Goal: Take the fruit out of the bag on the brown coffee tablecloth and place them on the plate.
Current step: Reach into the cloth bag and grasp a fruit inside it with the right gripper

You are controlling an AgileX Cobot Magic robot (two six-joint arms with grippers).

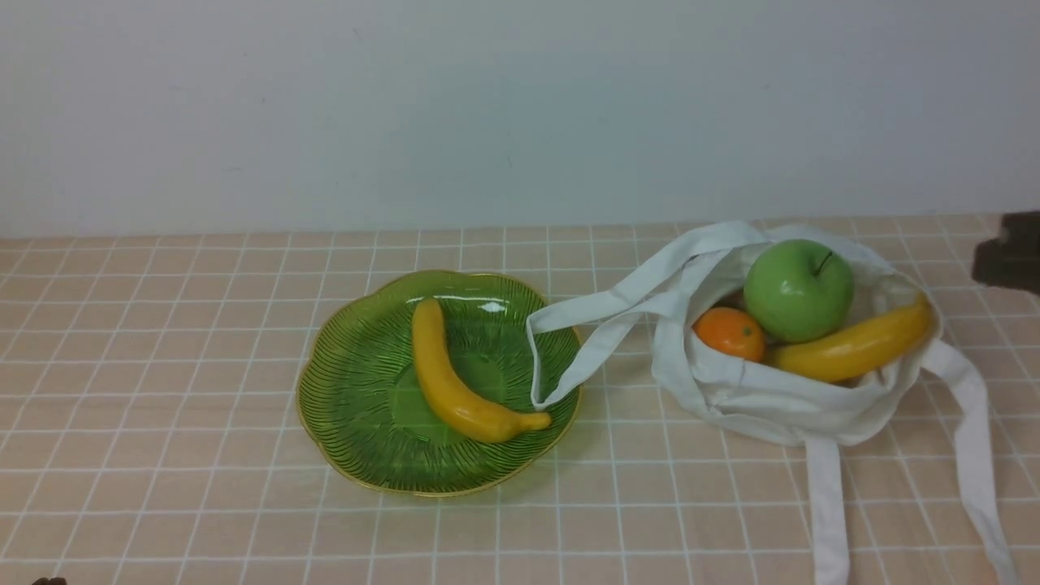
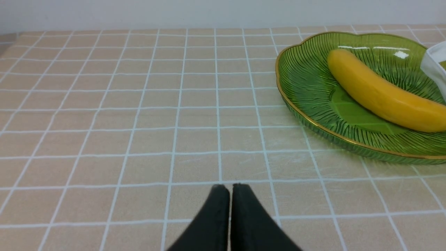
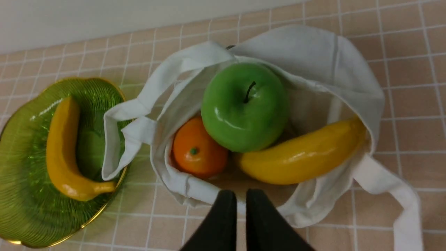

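Note:
The white bag (image 1: pixel 780 406) lies open on the brown coffee tablecloth (image 1: pixel 162 366) at the right. In it are a green apple (image 1: pixel 798 288), a small orange (image 1: pixel 729 333) and a yellow banana (image 1: pixel 853 345). The green plate (image 1: pixel 325 439) at the centre holds another banana (image 1: pixel 455 382). A bag strap (image 1: pixel 569 325) lies over the plate's right rim. My right gripper (image 3: pixel 241 191) is shut and empty, above the bag's near edge, short of the orange (image 3: pixel 197 150) and the bagged banana (image 3: pixel 303 157). My left gripper (image 2: pixel 230 186) is shut and empty over bare cloth, left of the plate (image 2: pixel 303 87).
A grey wall runs behind the table. Two more bag straps (image 1: pixel 975 455) trail toward the front right edge. A dark object (image 1: pixel 1007 252) shows at the far right edge of the front view.

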